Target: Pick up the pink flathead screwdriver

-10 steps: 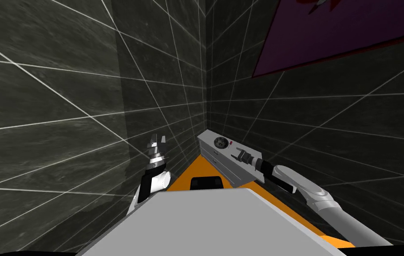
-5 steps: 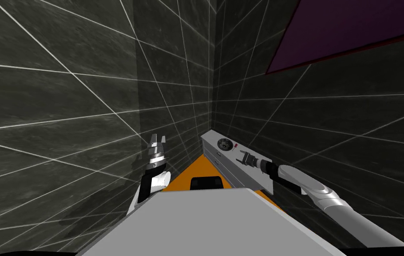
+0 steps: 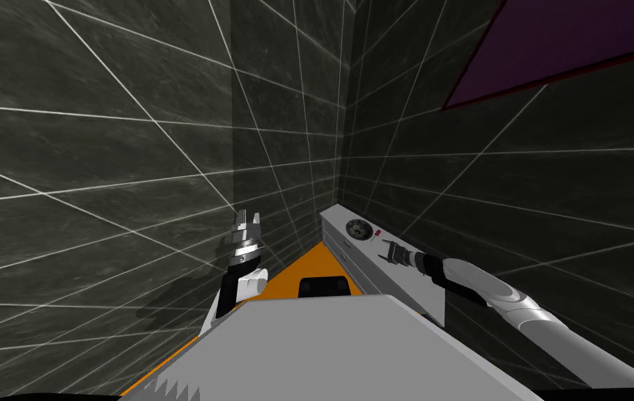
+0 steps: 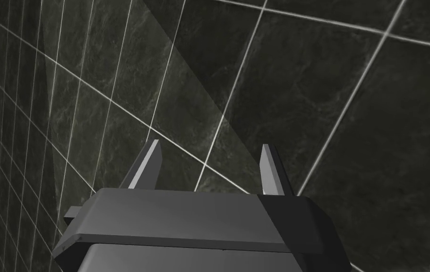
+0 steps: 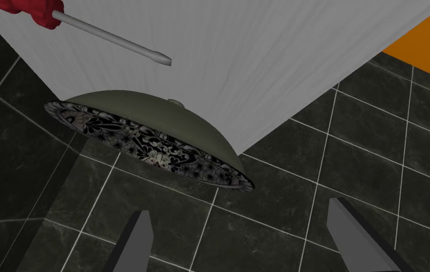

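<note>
Right gripper [image 5: 237, 208] nearer, jaws wide, empty; red-handled screwdriver [image 5: 91, 29] lies ahead past the bowl [image 5: 152, 137], long axis nearly along the jaws' spread

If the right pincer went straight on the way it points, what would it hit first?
Probably the patterned bowl on the white cabinet; the right pincer is open and aimed near its rim. The red-handled screwdriver lies off that line.
</note>
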